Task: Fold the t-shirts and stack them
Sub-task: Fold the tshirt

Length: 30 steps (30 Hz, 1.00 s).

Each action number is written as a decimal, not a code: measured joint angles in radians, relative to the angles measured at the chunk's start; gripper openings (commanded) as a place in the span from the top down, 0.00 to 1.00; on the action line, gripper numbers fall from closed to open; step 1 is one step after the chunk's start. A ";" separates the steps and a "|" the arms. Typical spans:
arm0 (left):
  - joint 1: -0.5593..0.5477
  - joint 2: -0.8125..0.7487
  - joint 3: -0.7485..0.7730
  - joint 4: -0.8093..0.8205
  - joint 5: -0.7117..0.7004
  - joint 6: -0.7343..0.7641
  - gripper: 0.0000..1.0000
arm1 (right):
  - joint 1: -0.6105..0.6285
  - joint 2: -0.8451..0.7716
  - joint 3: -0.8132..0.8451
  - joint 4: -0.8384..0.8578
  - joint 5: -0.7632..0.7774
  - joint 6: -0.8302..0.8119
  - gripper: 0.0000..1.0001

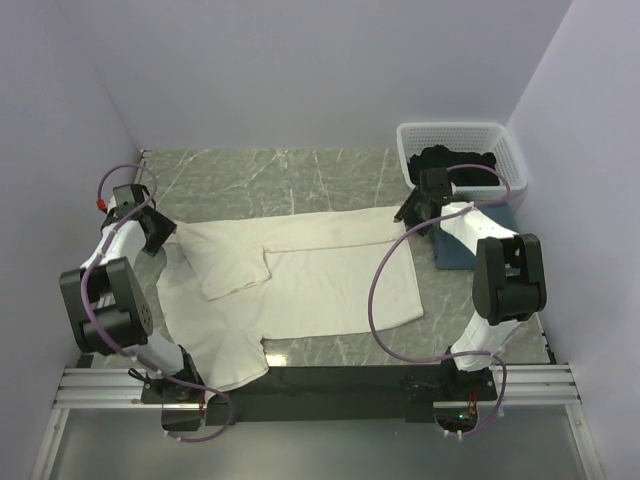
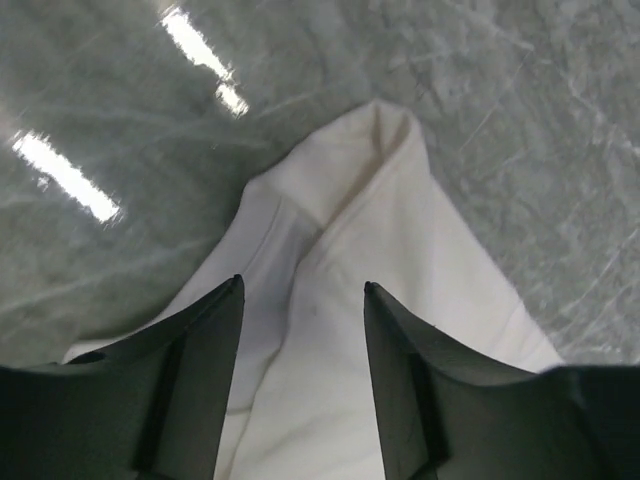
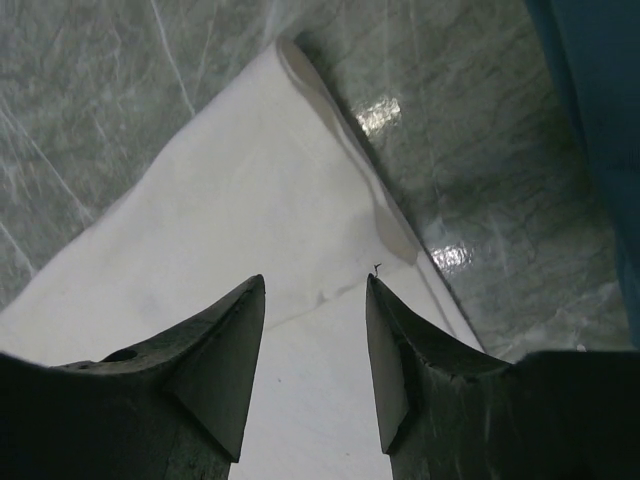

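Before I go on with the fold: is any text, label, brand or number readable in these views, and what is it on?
None can be read in any view.
The cream-white t-shirt shows no print or legible tag.
The white lattice basket has no lettering.
The slate-blue t-shirt has no lettering.
The marbled tabletop has veining only, no signs.

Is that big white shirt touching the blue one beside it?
Apart. The right wrist view shows a strip of bare table running between the cream-white shirt and the slate-blue shirt.
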 measured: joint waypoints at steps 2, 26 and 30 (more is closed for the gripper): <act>0.000 0.056 0.021 0.048 0.009 0.015 0.47 | -0.014 0.014 0.000 0.016 -0.008 0.017 0.49; -0.014 0.262 0.104 0.222 0.081 0.066 0.64 | -0.027 0.131 0.000 0.072 -0.059 0.085 0.51; -0.014 0.262 0.080 0.223 0.080 0.080 0.70 | -0.027 0.131 0.000 0.072 -0.058 0.085 0.52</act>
